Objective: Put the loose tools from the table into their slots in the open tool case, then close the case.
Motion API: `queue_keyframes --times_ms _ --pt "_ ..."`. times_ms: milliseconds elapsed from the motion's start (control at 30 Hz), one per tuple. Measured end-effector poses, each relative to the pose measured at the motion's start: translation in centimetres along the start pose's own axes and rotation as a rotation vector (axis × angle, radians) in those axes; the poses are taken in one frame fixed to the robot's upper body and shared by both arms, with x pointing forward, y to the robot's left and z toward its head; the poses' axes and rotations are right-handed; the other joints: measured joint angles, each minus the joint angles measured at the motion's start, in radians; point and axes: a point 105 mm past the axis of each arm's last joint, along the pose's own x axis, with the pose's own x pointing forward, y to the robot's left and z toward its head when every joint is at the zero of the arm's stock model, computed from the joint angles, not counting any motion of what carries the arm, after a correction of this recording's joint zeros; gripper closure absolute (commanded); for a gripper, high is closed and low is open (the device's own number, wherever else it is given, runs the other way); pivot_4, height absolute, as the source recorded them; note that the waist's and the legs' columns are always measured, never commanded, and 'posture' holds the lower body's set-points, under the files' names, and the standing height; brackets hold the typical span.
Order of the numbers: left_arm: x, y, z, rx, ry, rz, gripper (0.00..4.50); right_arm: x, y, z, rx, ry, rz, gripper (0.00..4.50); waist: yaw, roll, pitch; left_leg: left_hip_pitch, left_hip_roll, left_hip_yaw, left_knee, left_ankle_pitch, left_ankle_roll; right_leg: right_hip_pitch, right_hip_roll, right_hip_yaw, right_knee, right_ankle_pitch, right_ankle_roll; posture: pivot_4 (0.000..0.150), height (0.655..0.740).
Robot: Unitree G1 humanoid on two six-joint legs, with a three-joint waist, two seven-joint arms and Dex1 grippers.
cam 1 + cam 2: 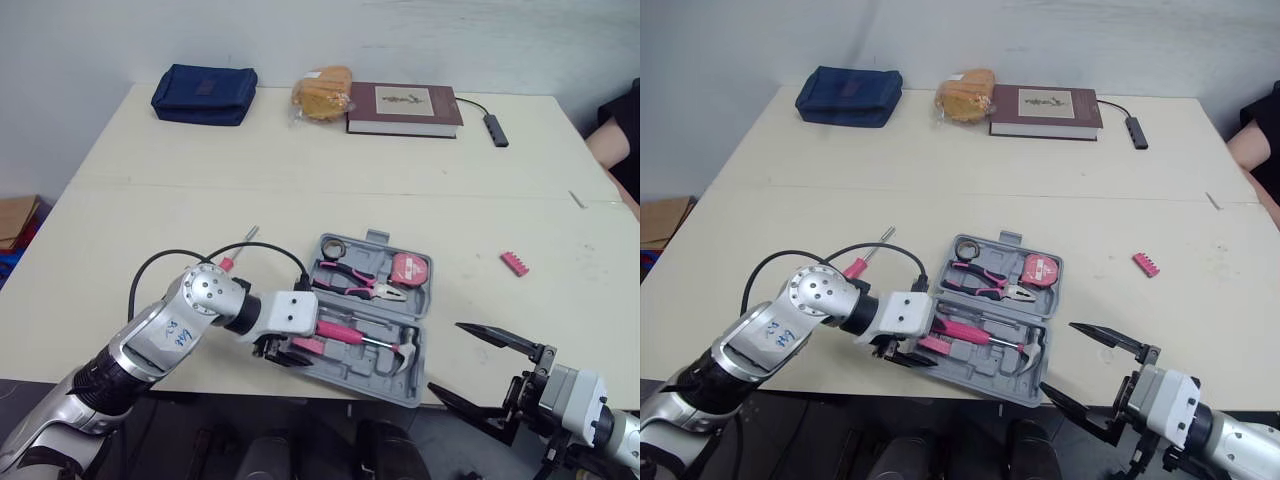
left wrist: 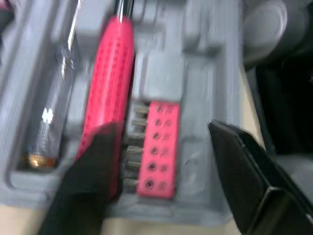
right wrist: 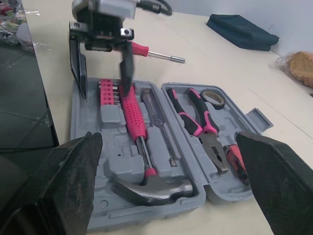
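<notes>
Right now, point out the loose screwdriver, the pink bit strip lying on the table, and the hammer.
loose screwdriver (image 3: 143,49), right wrist view, red handle.
pink bit strip (image 1: 514,263), left eye view, its middle.
hammer (image 3: 152,189), right wrist view, steel head.

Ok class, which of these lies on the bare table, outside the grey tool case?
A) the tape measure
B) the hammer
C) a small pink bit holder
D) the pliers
C: a small pink bit holder lies on the table to the right of the tool case, while the hammer, pliers and tape measure sit in their slots.
</notes>
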Motion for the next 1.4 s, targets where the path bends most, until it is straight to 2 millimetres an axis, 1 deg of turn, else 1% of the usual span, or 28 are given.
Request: queue_keyframes --times_ms 133,200,267,300,333,433,467,500,567,667,733,867,967,1000,1200,1400 --pt "-1.8 -0.7 0.8 -0.003 -0.052 -0.051 1.10 0.1 0.2 0.1 0.011 0.000 0.006 0.00 -0.005 0.000 0.000 0.000 0.001 0.000 0.000 0.000 -0.001 -0.001 0.001 0.000 0.000 0.000 0.000 0.150 0.7400" --pt "-2.7 -0.7 1.0 0.012 -0.075 -0.051 1.10 0.0 0.3 0.0 0.023 0.006 0.006 0.00 -0.003 0.001 0.000 0.000 0.000 0.000 0.000 0.001 -0.001 0.000 0.000 0.000 0.000 0.000 0.000 0.150 0.7400" --pt "-3.0 -0.2 1.3 0.044 -0.123 -0.021 1.63 0.0 0.4 0.0 0.030 0.011 0.006 0.00 -0.002 0.001 0.000 0.001 0.000 0.000 0.000 0.001 -0.001 0.001 0.000 0.000 0.000 0.000 0.000 0.150 0.7400" --pt "-2.8 0.6 1.3 0.046 -0.184 0.028 1.92 0.1 0.4 0.0 0.033 0.009 0.005 0.00 0.002 0.001 0.000 0.002 -0.001 0.000 0.001 0.001 -0.001 0.001 0.000 0.000 0.001 0.000 0.000 0.150 0.7400" --pt "-2.7 1.0 1.1 0.046 -0.205 0.045 2.40 0.2 0.4 0.2 0.032 0.005 0.008 0.00 0.002 0.001 0.000 0.001 -0.001 0.000 0.001 0.001 0.000 0.001 0.000 0.000 0.001 0.000 0.000 0.150 0.7400" --pt "-2.8 1.4 0.0 0.074 -0.191 0.055 3.73 0.2 0.5 0.2 0.034 0.004 0.008 0.00 -0.001 0.000 0.001 0.000 0.000 0.000 0.001 0.001 -0.001 0.000 0.000 0.000 0.000 0.000 0.000 0.150 0.7400" --pt "-2.9 1.4 -0.2 0.079 -0.182 0.051 4.33 0.2 0.4 0.2 0.035 0.005 0.006 0.00 -0.001 0.000 0.001 0.000 0.000 0.000 0.001 0.001 -0.001 0.000 0.000 0.000 0.000 0.000 0.000 0.150 0.7400" --pt "-2.9 1.2 -0.4 0.080 -0.180 0.045 4.47 0.2 0.4 0.2 0.035 0.006 0.004 0.00 -0.003 0.000 0.001 0.000 0.000 0.000 0.001 0.001 -0.001 0.000 0.001 0.000 0.001 0.000 0.000 0.150 0.7400" --pt "-2.6 0.7 -1.0 0.077 -0.177 0.023 4.47 0.2 0.4 0.2 0.037 0.007 0.001 0.00 -0.004 0.000 0.001 0.000 0.000 0.000 0.001 0.001 -0.001 0.000 0.001 0.000 0.001 0.000 0.000 0.150 0.7400" --pt "-1.7 -0.3 -2.0 0.037 -0.163 -0.028 4.47 0.1 0.5 0.0 0.044 0.013 -0.003 0.00 -0.003 0.000 0.001 0.000 0.000 0.000 0.001 0.001 -0.001 0.000 0.000 0.000 0.001 0.000 0.000 0.150 0.7400" --pt "-1.5 -0.5 -2.4 0.029 -0.147 -0.040 4.47 0.1 0.6 0.0 0.050 0.016 -0.005 0.00 -0.001 0.000 0.001 0.000 0.000 0.000 0.001 0.001 -0.001 0.000 0.000 0.000 0.001 0.000 0.000 0.150 0.7400" --pt "-1.4 -0.4 -2.7 0.042 -0.110 -0.040 4.47 0.0 0.6 -0.1 0.052 0.016 -0.011 0.00 -0.001 0.000 0.001 0.000 0.000 0.000 0.000 0.001 -0.001 0.000 0.000 0.000 0.001 0.000 0.000 0.150 0.7400" --pt "-1.1 0.0 -2.6 0.110 -0.077 -0.018 4.47 0.0 0.5 0.0 0.052 0.015 -0.017 0.00 -0.001 0.001 0.000 0.002 0.000 0.000 0.001 0.001 -0.001 0.001 0.000 0.000 0.001 0.000 0.000 0.150 0.7400" --pt "-1.0 0.1 -2.6 0.108 -0.079 -0.012 4.47 0.0 0.5 0.0 0.052 0.015 -0.018 0.00 -0.001 0.002 -0.001 0.002 0.000 0.000 0.001 0.001 -0.001 0.001 0.000 0.000 0.001 0.000 0.000 0.150 0.7400" --pt "-0.6 0.2 -2.6 0.048 -0.086 0.000 4.47 0.0 0.5 0.0 0.051 0.015 -0.021 0.00 -0.001 0.003 -0.001 0.004 0.000 0.000 0.001 0.001 -0.001 0.002 -0.001 0.001 0.002 0.000 0.000 0.150 0.7400" --pt "-0.4 0.1 -3.0 -0.042 -0.059 0.005 4.47 0.0 0.4 0.0 0.049 0.014 -0.022 0.00 -0.001 0.005 -0.004 0.007 0.000 0.000 0.000 0.000 -0.001 0.006 -0.001 0.001 0.001 0.000 0.000 0.150 0.7400"
